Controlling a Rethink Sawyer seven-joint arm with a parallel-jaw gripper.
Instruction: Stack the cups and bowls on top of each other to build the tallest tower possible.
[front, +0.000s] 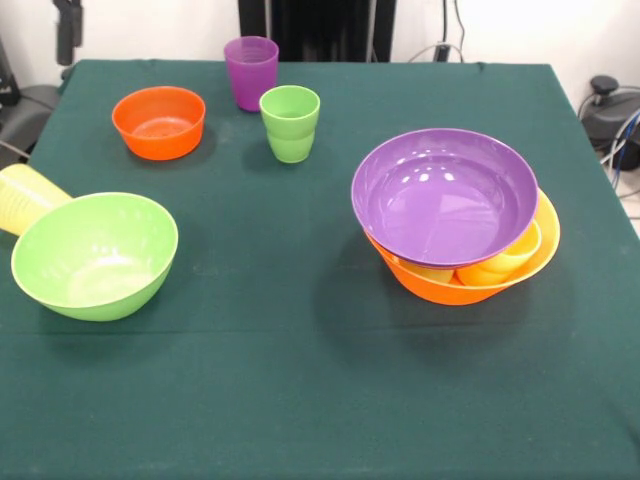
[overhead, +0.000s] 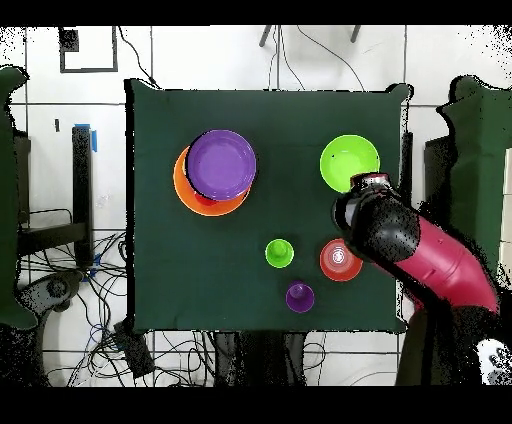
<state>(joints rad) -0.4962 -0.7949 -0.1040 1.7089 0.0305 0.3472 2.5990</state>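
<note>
A dark green cloth covers the worktop. Toward its right edge in the front view stands the tower: the largest glossy yellow-orange plastic bowl as base, with the wide shallow purple plastic bowl lying tilted on top of it. Between the two, at the base bowl's right side, a yellow-orange plastic cup shows in part, lying inside the base bowl; what else may be under the purple bowl cannot be made out.

At the left edge the deep lime green plastic bowl sits tipped toward the camera, and the pale translucent yellow ribbed cup lies on its side touching the bowl's far left rim. Near the far left corner the small orange plastic bowl stands upright. Beside it, close to the far edge, the purple plastic cup stands upright, with the lime green ribbed plastic cup just beside it, toward the middle.

In the overhead view the red and black arm reaches over the corner by the lime green bowl and the small orange bowl. It hides the gripper, so I cannot tell whether the gripper is open or closed.
</note>
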